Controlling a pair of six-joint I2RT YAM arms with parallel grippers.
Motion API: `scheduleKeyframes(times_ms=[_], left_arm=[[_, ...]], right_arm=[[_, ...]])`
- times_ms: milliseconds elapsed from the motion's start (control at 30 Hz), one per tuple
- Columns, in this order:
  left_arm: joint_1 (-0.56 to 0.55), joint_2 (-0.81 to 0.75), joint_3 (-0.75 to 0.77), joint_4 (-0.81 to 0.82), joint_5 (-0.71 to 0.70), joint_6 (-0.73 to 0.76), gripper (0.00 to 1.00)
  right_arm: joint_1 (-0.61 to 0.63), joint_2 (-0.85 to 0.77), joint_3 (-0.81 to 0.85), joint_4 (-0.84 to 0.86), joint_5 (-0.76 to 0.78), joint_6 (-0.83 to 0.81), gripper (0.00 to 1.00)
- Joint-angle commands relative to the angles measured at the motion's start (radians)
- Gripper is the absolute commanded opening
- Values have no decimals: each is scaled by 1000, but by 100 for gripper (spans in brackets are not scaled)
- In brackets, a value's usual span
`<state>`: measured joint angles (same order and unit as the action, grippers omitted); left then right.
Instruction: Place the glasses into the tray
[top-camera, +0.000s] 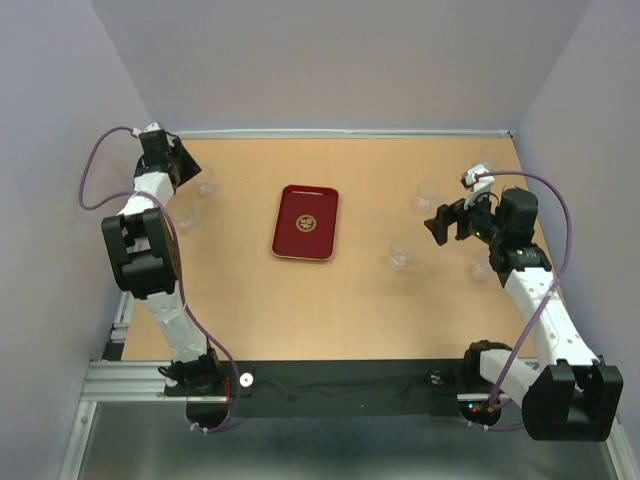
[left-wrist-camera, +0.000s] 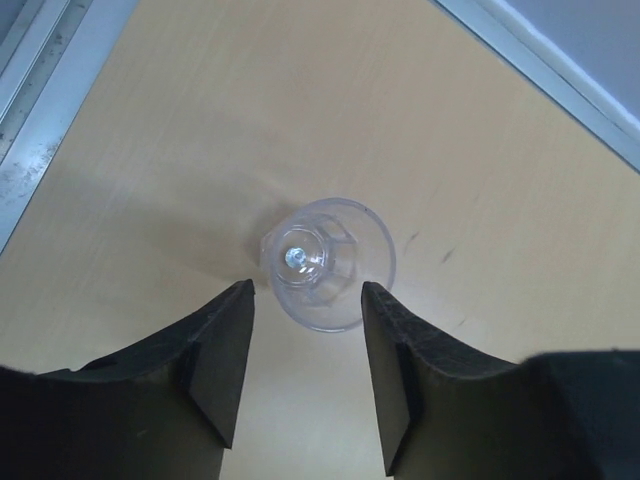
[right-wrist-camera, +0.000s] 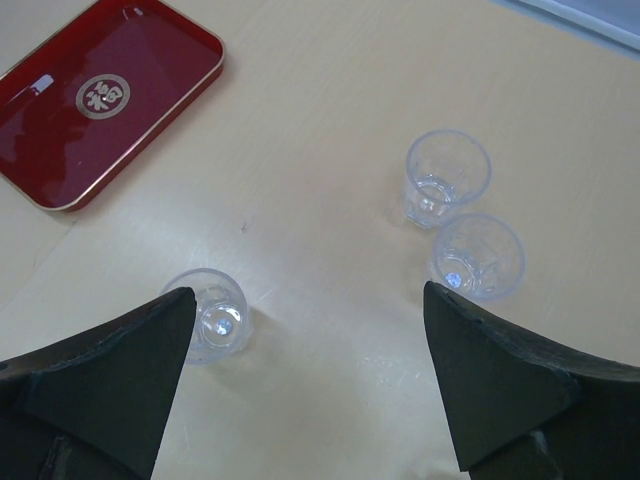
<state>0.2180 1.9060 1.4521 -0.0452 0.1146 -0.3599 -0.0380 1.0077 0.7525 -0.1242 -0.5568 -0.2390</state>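
While the tray (top-camera: 305, 222) sits bare mid-frame, the glasses (top-camera: 401, 256) all stand on the desk (top-camera: 300, 320). My left claw (left-wrist-camera: 307, 290) is open just short of one at upper left; right claw (right-wrist-camera: 307, 292) gapes wide, empty.

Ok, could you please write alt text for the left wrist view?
A small clear glass stands on a pale wooden table, beyond the tips of the two black fingers of the left tool, which stand apart.

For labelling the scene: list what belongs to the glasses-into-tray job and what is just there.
Job: small clear round glass tumblers; flat dark red rectangular tray with gold emblem.
Just there: pale wooden table; purple cables; black base strip.
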Motion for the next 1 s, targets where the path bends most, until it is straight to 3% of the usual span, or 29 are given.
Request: scheduleKeyframes(times_ms=[0,333,633,867,967], left_arm=[[4,18,77,-44,-44,38,56],[3,97,134,-81,-41,67,41],[-2,133,155,-107,-33,84,34],[-12,119,171,-107,-21,90,4],[-28,94,175,-98,-6,98,0]], right_arm=[[1,-4,-1,18,20,-17,100],[1,-4,1,20,46,-22,100],[1,-11,1,20,60,-26,100],[1,-12,1,18,69,-34,100],[1,-14,-1,18,69,-36,100]])
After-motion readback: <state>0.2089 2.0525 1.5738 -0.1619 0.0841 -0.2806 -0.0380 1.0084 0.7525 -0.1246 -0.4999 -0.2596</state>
